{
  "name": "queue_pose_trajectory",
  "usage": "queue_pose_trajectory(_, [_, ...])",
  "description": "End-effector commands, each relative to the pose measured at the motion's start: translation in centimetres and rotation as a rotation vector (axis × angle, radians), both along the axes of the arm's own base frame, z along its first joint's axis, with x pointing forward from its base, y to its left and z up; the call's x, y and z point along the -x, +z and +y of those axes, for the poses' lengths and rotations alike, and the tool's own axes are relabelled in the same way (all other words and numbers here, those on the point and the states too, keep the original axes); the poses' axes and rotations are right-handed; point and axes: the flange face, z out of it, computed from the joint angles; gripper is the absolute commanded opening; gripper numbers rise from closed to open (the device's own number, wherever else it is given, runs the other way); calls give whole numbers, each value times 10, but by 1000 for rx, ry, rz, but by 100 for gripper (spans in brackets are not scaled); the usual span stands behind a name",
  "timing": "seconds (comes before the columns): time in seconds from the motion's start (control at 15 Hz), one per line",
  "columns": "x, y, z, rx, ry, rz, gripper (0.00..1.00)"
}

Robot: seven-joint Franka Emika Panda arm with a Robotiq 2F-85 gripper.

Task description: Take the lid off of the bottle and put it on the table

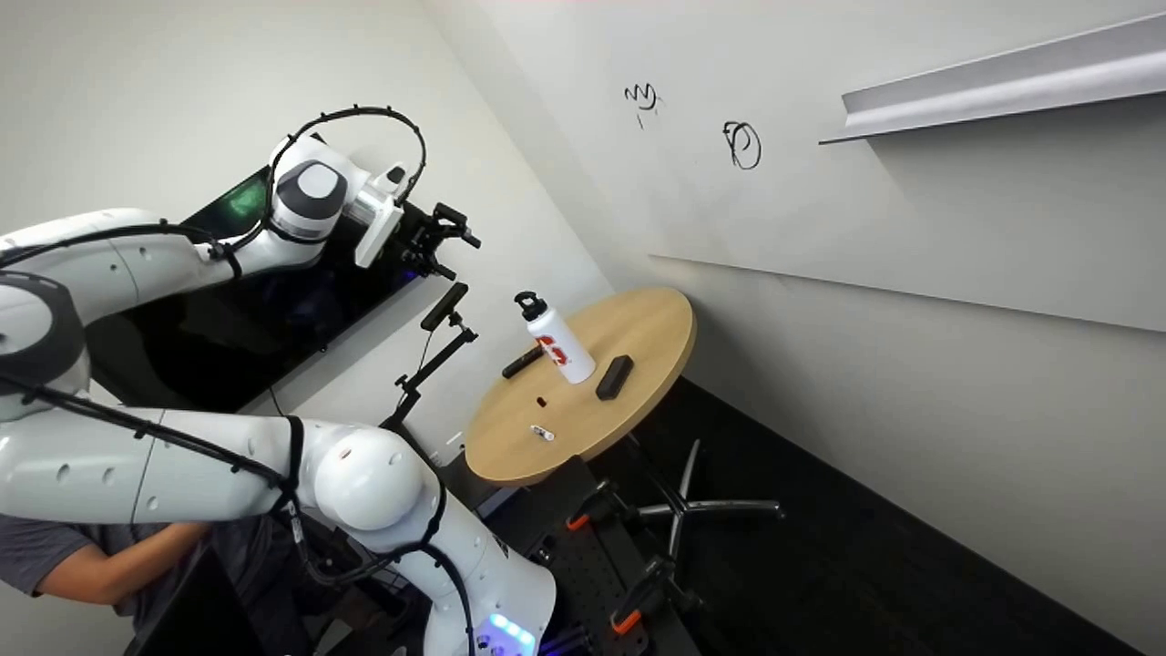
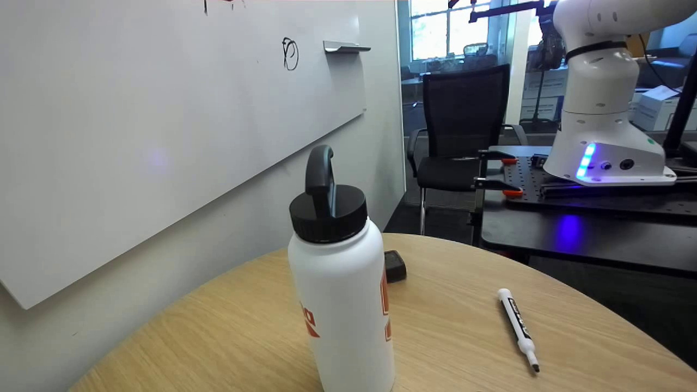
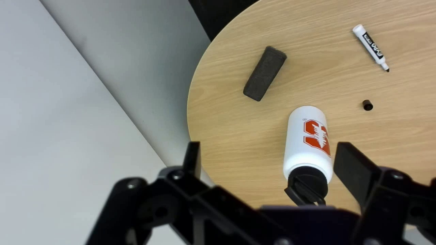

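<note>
The white bottle (image 1: pixel 560 344) with a red patch stands upright on the round light-wood table (image 1: pixel 660 333). Its black lid (image 1: pixel 534 308) with a loop handle is on its top. In an exterior view the bottle (image 2: pixel 343 305) and lid (image 2: pixel 329 218) show large and close. My gripper (image 1: pixel 463 259) is open and empty, above and to the side of the bottle, apart from it. In the wrist view the bottle (image 3: pixel 303 139) and lid (image 3: pixel 308 178) appear between the open fingers (image 3: pixel 267 149), nearer the right finger. The lower part of the lid's handle is partly hidden by the gripper body.
On the table lie a dark eraser (image 3: pixel 265 73), an uncapped white marker (image 3: pixel 371 47) and a small black cap (image 3: pixel 367 105). A black bar (image 1: pixel 522 362) lies behind the bottle. A camera arm (image 1: pixel 444 307) stands beside the table. A wall with a whiteboard (image 2: pixel 190 109) runs along the table.
</note>
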Motion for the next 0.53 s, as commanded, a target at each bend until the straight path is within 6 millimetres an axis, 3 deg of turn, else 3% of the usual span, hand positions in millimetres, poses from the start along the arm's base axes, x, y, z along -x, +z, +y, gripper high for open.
queue_pose_trajectory(0.0, [-28, -11, 51, 72, 184, 1, 100])
queue_pose_trajectory(0.2, [-39, -24, 80, 101, 339, 12, 100])
queue_pose_trajectory(0.27, [-38, -31, 82, 129, 380, 27, 100])
queue_pose_trajectory(0.33, [-32, -28, 68, 107, 297, 18, 100])
queue_pose_trajectory(0.47, [-36, -37, 78, 122, 345, 42, 100])
